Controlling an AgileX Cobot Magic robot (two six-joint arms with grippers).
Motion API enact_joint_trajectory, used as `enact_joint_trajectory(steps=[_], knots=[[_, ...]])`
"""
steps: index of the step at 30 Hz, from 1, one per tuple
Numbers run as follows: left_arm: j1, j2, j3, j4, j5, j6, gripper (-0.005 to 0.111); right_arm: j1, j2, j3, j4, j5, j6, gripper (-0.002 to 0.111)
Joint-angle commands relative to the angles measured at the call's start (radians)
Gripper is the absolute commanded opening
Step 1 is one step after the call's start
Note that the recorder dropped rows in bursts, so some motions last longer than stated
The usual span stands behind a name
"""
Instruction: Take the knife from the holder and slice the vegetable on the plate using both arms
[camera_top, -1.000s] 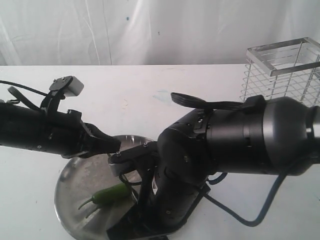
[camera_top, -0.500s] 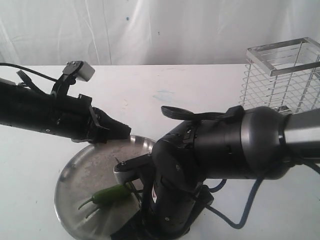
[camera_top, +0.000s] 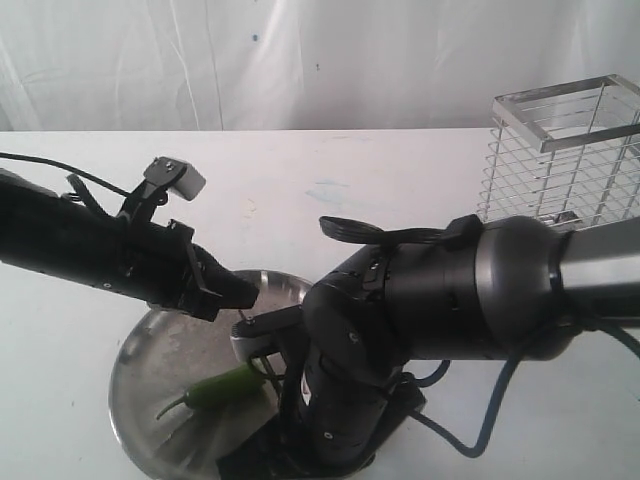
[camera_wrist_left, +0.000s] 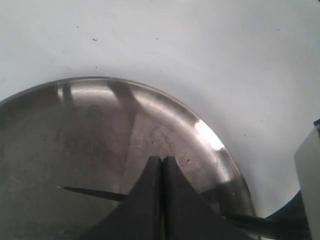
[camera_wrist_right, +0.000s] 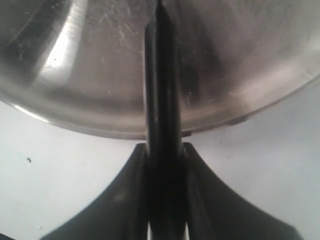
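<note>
Since the holder (camera_top: 565, 150) stands well apart with no knife showing in it, work centres on the plate (camera_top: 150, 365). Over its rim the right gripper (camera_wrist_right: 164, 150) is clamped on the knife (camera_wrist_right: 161, 75), tip pointing across the steel, presumably to cut. The left gripper (camera_wrist_left: 162, 164), jaws pressed together and empty, hovers above the plate, likely to pin the vegetable (camera_top: 225, 386) lying on its nearer half.

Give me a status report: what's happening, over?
Left gripper shut, empty, over plate. Right gripper shut on knife, held over plate. Chili lies on plate, close beside right arm.

Green chili (camera_top: 224, 388) on steel plate (camera_top: 158, 350)
</note>
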Motion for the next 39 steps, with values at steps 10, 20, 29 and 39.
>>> enact_joint_trajectory(steps=[10, 20, 29, 39], knots=[[0.003, 0.003, 0.000, -0.031, -0.067, 0.017, 0.000, 0.035, 0.002, 0.002, -0.001, -0.032, 0.038, 0.000], [0.003, 0.041, 0.000, -0.014, -0.050, 0.017, 0.000, 0.035, 0.006, 0.002, 0.000, 0.023, 0.057, 0.000], [0.003, 0.073, 0.000, -0.010, -0.048, 0.044, 0.000, 0.035, 0.006, 0.002, -0.004, -0.038, 0.057, 0.000], [0.003, 0.073, -0.002, -0.025, -0.050, 0.052, 0.000, 0.035, 0.006, 0.002, 0.001, -0.015, 0.108, 0.000]])
